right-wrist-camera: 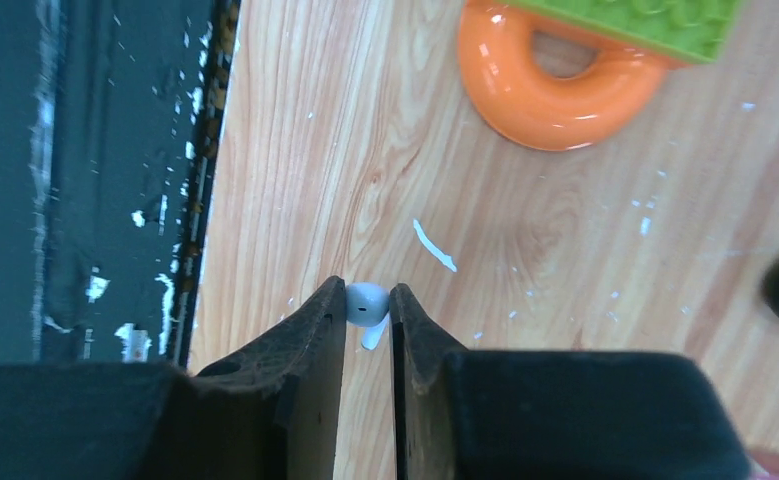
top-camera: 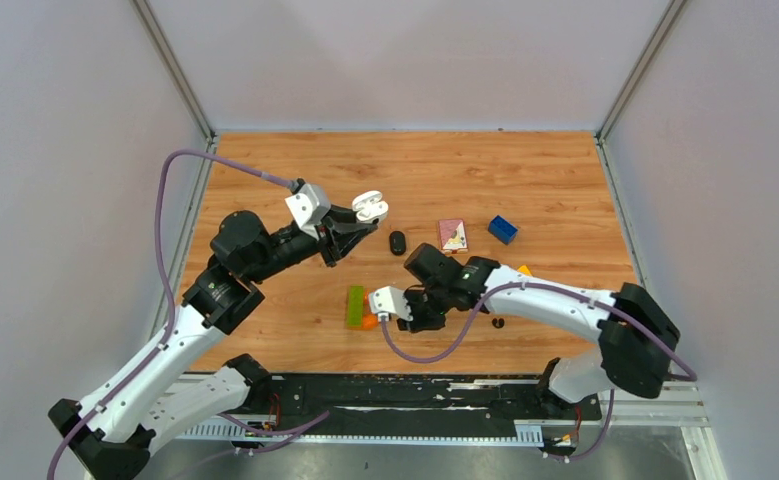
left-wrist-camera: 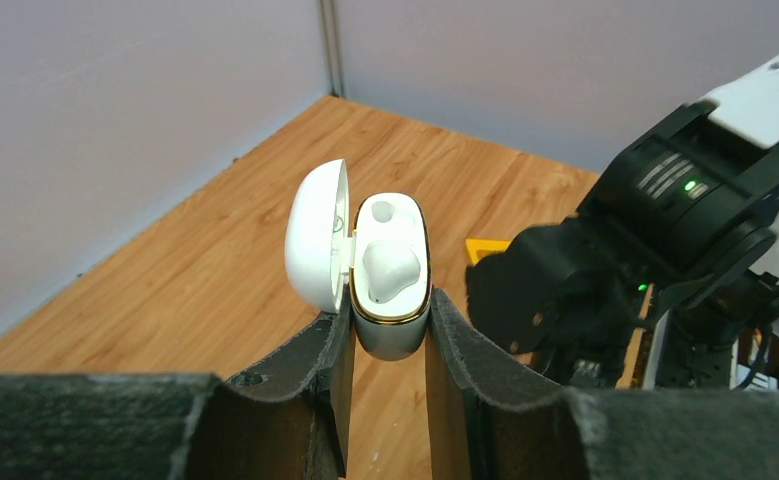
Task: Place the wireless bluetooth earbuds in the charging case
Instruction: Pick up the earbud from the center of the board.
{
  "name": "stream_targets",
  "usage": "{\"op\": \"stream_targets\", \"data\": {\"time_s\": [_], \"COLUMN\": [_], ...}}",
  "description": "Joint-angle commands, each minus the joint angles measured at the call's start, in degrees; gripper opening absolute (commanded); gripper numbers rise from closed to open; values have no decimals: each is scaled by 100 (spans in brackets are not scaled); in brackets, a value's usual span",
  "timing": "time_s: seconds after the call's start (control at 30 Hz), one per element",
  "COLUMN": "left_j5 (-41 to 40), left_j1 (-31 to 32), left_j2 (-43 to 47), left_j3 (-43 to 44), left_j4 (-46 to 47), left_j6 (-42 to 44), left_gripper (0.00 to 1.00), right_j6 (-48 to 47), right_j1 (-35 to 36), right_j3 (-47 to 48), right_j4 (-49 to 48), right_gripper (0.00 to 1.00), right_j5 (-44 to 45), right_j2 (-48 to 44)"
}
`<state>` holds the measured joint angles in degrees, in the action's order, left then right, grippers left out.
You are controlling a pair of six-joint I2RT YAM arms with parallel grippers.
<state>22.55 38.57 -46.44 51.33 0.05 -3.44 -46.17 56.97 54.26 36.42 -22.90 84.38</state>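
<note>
Item: white stemmed earbud (right-wrist-camera: 365, 301) is being pinched by the right tool (right-wrist-camera: 368, 312) low at the bench (right-wrist-camera: 565, 250) near edge, the open charging case (left-wrist-camera: 390, 340), one bud (left-wrist-camera: 392, 272) seated, is being clamped by the left tool (left-wrist-camera: 390, 318), and the stem is best being aligned with the empty socket (left-wrist-camera: 383, 211) before release.

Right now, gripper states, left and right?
left gripper: shut on the case, lid open.
right gripper: shut on a white earbud at the table.
</note>
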Motion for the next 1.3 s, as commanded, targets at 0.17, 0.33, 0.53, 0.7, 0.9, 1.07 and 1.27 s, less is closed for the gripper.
{"op": "stream_targets", "data": {"time_s": [0.17,0.33,0.53,0.7,0.9,1.07,1.27], "left_j5": [-550,-419,147,355,533,563,454], "left_j1": [2,-7,-6,-7,-7,-7,-7], "left_j2": [-299,-642,-1015,-858,-820,-1012,-1158], "left_j3": [-353,-1068,-1636,-1906,-2191,-2302,-2387], "left_j4": [734,1669,2677,2972,3728,4464,5146], "left_j6": [143,-103,-363,-409,-831,-1399,-1992], "left_gripper": [0,0,0,0,0,0,0], "right_j6": [1074,1640,2430,2785,3759,4117,4294], "right_j1": [-786,-1325,-1811,-2151,-2342,-2418,-2439], "right_j3": [862,1739,2655,2943,2622,2678,2767], "right_j4": [512,575,221,-214,-1216,-1580,-1846], "right_gripper": [11,11,12,11,11,11,11], "right_j5": [-1783,-2702,-3457,-3514,-3221,-2963,-2855], "right_j2": [-1146,-1337,-1188,-1035,-863,-708,-594]}}
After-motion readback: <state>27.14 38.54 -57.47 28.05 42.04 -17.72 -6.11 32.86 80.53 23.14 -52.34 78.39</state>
